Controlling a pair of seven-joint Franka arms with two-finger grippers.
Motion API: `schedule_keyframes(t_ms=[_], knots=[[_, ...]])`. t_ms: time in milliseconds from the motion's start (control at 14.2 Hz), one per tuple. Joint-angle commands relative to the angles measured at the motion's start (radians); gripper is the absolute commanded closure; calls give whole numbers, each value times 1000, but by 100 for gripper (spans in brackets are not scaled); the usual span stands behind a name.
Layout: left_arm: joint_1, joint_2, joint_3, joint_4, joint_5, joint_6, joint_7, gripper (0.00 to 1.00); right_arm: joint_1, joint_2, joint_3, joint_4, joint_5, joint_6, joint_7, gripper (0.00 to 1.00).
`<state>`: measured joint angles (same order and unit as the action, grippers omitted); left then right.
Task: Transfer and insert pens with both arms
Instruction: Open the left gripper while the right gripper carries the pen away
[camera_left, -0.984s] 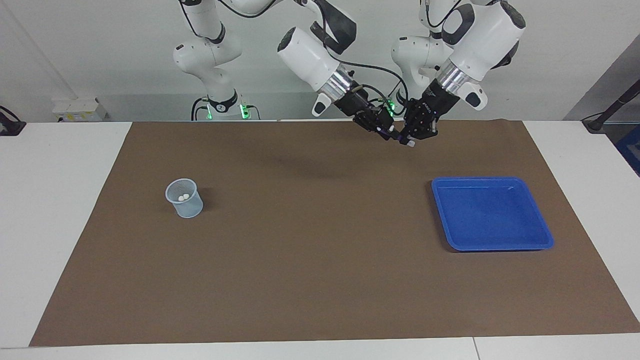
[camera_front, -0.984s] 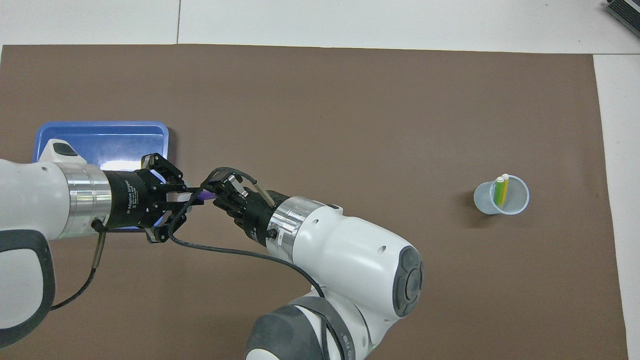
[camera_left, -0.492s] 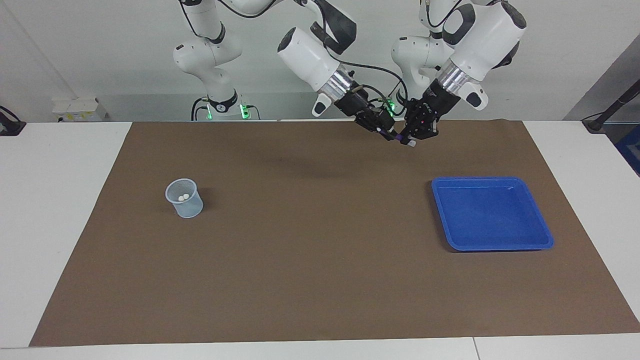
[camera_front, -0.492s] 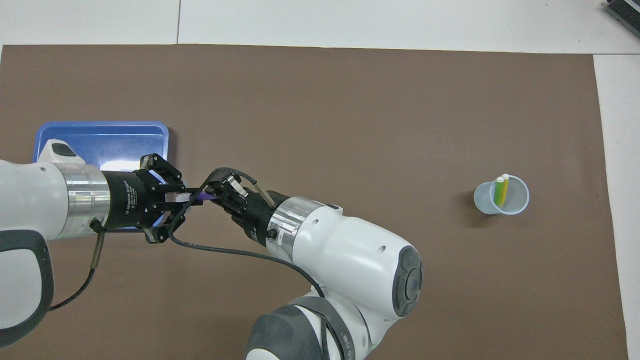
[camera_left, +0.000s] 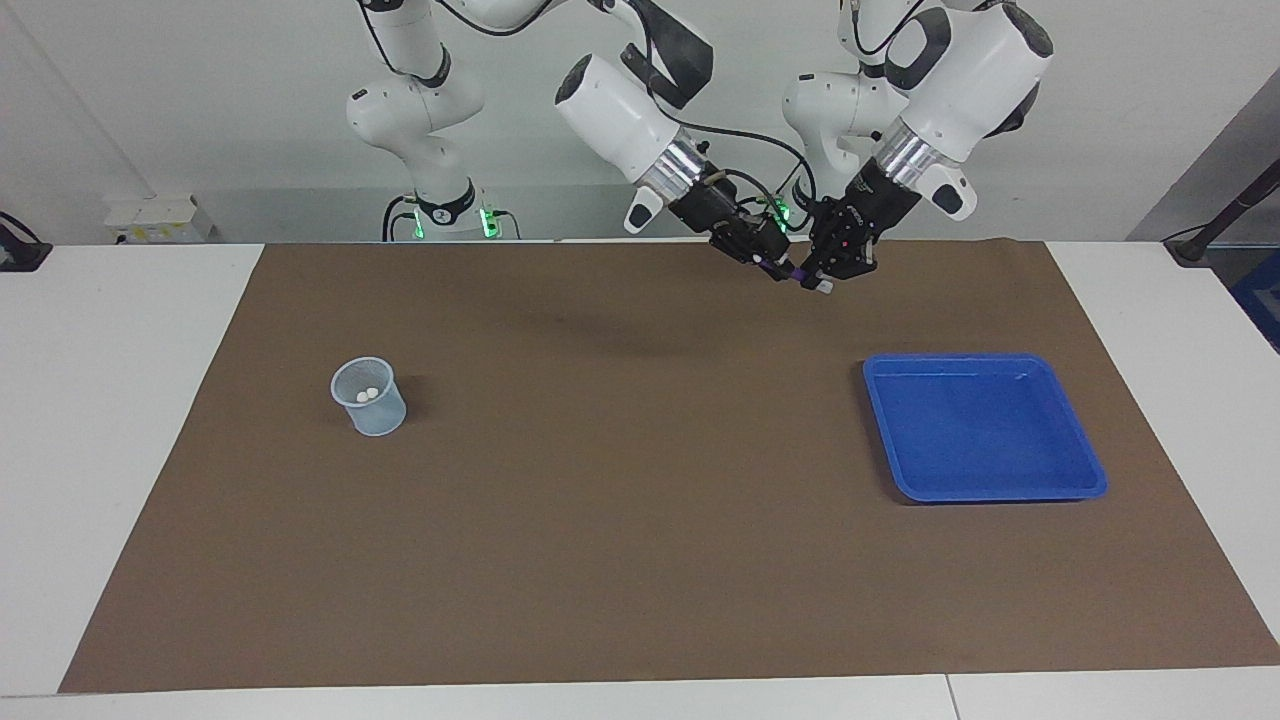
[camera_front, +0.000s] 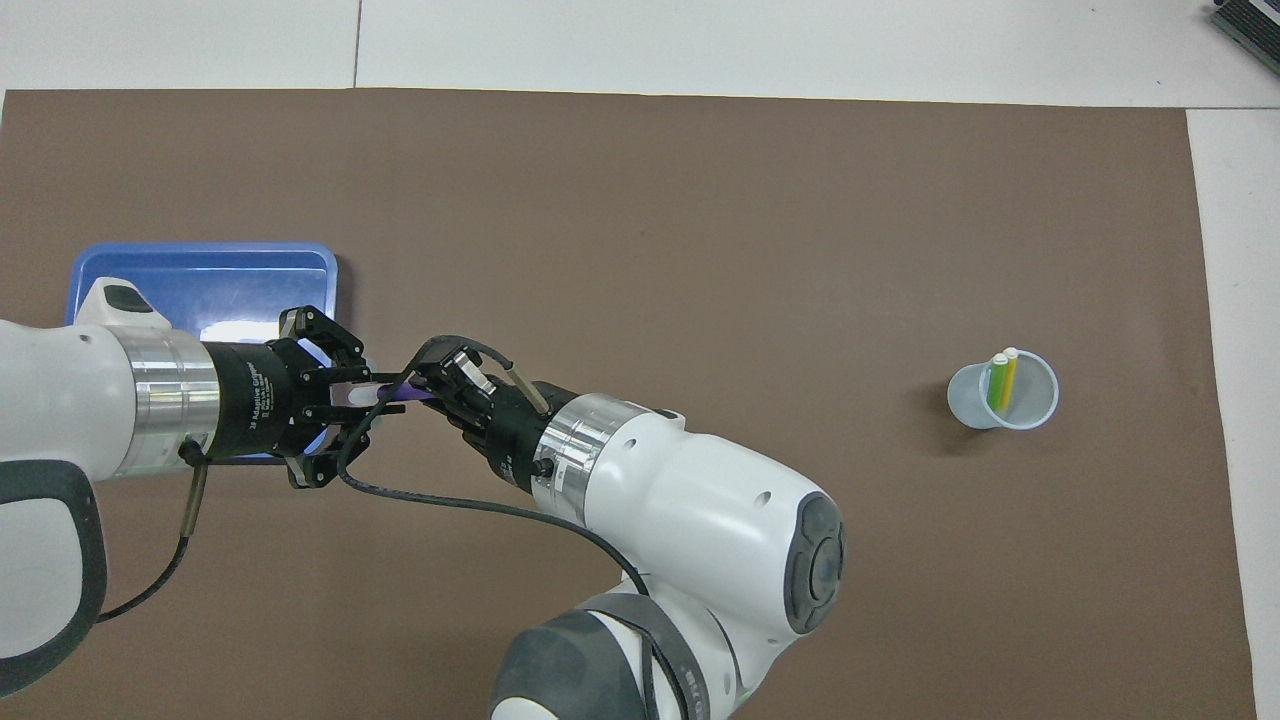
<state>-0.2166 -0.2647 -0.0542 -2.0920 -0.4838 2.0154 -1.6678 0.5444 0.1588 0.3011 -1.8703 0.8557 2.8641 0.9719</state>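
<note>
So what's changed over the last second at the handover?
Barely anything. The left gripper and right gripper meet at the slim purple marker pen in the air; both stayed in place. The pale plastic cup and blue plastic tray stayed put.

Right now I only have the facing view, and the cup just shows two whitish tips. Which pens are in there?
Observer: From overhead, the green pen and the yellow pen stand side by side in the cup.
Operator: Does the third pen reach both end effectors?
Observer: Yes. Overhead, the purple pen spans from the left end effector to the right end effector, whitish end at the left one.
</note>
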Motion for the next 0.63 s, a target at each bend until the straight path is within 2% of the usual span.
schedule_keyframes(t_ms=[0, 281, 492, 562], knots=[[-15, -37, 11, -28, -10, 3, 13, 0, -1, 7, 4, 8, 25, 8, -33, 100], [-14, -41, 11, -28, -10, 2, 13, 0, -1, 7, 4, 3, 25, 5, -48, 100], [-14, -41, 11, -29, -10, 3, 17, 0, -32, -5, 4, -10, 25, -84, -205, 100], [-10, -41, 11, -29, -9, -1, 80, 0, -53, -11, 4, -10, 25, -125, -243, 100]])
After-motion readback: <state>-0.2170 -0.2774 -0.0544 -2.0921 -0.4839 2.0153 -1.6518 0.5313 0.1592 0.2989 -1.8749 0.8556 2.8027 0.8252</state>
